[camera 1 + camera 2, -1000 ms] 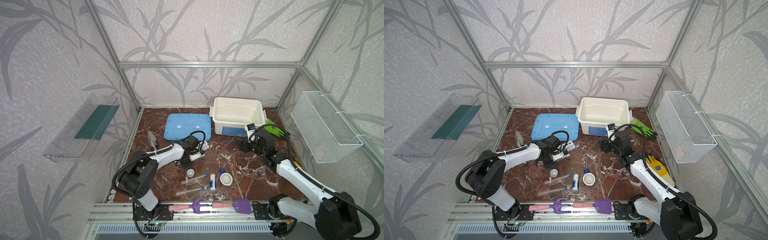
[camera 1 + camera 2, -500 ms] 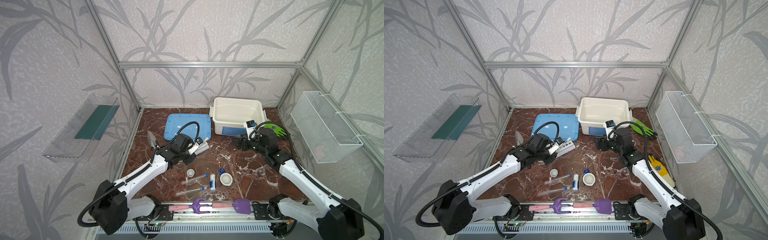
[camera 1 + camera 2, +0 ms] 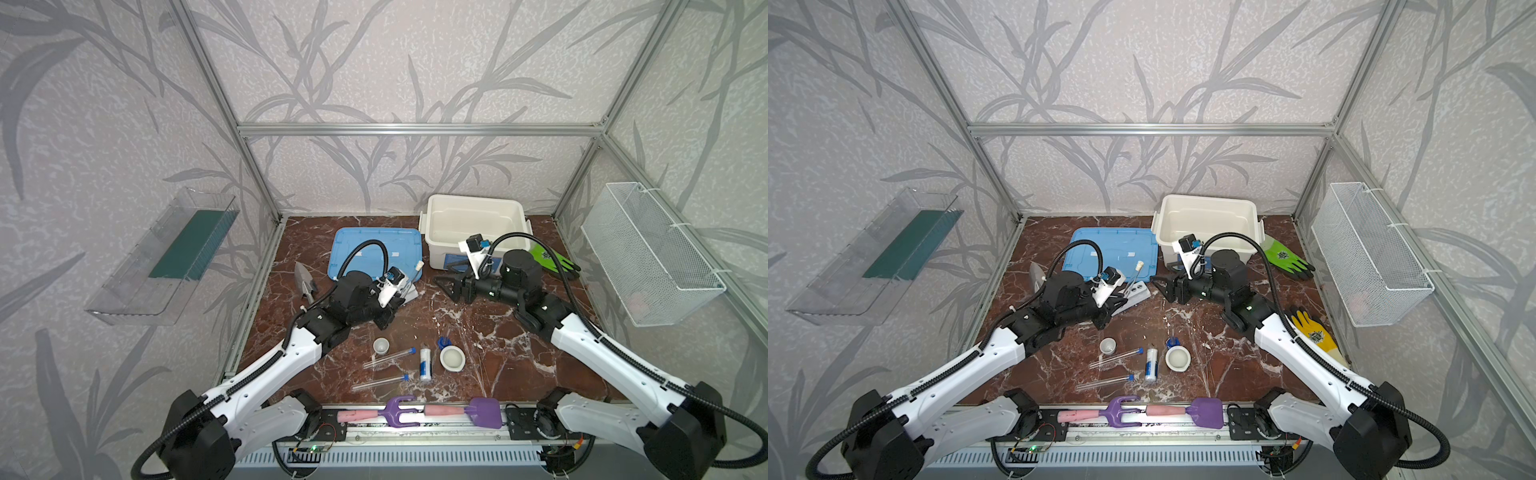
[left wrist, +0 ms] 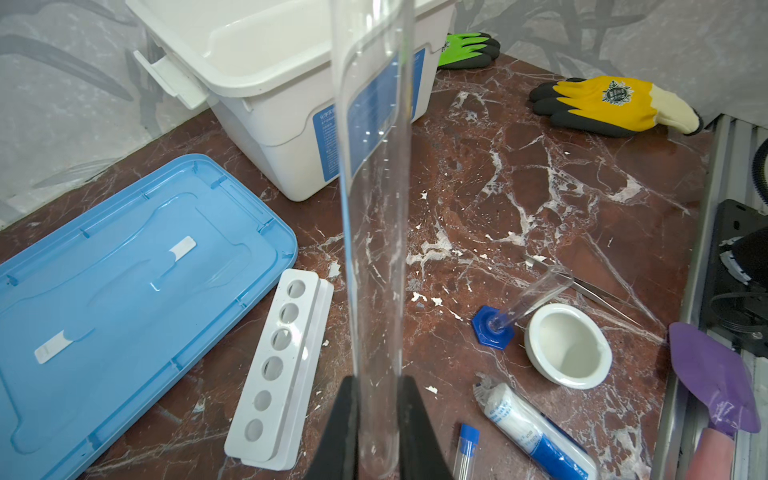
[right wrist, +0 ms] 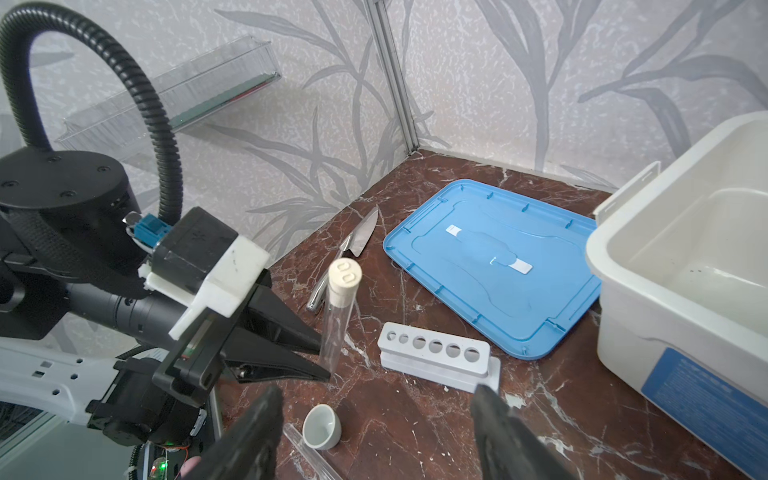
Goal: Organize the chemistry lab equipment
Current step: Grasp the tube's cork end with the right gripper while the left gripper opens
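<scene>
We see a clear, white-stoppered test tube (image 5: 337,324) pinched in the narrow left tool (image 5: 325,358); the right tool (image 5: 377,392) stands wide, holding nothing.

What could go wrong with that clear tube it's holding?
The left hand pinches the stoppered tube only near its rounded bottom, so it might tilt or slip. The white rack sits loose on the table; an off-target tube could shove it instead of entering a hole. The open right hand is close by, so the hands might bump.
</scene>
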`<action>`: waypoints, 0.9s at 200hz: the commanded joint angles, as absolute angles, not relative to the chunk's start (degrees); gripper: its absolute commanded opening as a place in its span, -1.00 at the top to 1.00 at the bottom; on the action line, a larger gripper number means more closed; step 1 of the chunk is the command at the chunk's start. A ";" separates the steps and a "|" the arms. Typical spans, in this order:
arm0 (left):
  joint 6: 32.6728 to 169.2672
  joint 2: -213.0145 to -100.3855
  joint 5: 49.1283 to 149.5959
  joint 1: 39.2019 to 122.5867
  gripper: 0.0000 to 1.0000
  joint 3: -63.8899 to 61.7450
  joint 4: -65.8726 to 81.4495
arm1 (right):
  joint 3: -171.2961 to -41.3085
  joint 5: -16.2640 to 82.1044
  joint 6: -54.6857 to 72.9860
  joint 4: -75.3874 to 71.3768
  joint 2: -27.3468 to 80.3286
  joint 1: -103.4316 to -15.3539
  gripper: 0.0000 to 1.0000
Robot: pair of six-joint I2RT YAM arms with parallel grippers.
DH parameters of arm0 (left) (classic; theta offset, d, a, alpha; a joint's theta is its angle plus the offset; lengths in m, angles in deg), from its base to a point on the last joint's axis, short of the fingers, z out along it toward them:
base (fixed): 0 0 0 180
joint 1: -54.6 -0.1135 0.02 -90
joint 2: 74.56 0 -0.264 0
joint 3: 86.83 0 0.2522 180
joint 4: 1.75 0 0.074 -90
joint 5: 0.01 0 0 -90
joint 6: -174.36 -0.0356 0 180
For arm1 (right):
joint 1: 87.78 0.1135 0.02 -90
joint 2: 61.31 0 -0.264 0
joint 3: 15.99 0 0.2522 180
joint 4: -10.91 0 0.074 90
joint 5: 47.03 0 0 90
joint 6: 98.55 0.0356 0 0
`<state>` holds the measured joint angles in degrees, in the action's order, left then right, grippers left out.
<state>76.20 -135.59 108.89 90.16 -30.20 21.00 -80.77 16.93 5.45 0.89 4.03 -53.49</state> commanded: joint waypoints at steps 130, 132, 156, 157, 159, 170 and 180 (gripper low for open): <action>76.45 -132.30 110.65 93.11 0.75 -31.15 18.95 | -82.25 19.51 7.50 12.70 8.76 -47.87 0.33; 76.45 -132.37 110.65 93.15 0.75 -31.15 19.00 | -82.16 19.46 7.59 12.92 8.74 -47.87 0.33; 76.28 -132.44 110.49 93.31 0.75 -31.07 19.04 | -81.69 19.37 8.15 13.70 8.52 -47.87 0.40; 76.28 -132.46 110.48 93.34 0.75 -31.07 19.04 | -81.65 19.35 8.15 13.69 8.54 -47.87 0.40; 76.28 -132.45 110.47 93.36 0.75 -31.11 19.04 | -81.62 19.34 8.19 13.67 8.56 -47.83 0.42; 76.23 -132.49 110.38 93.31 0.75 -31.07 19.11 | -81.52 19.46 8.28 13.62 8.53 -47.79 0.53; 76.28 -132.56 110.29 93.30 0.75 -31.06 19.06 | -81.35 20.10 8.41 13.43 8.56 -47.74 0.63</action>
<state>76.51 -133.30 110.48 93.02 -30.59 20.13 -82.13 19.09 7.72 11.12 8.84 -48.23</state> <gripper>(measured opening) 0.131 0.234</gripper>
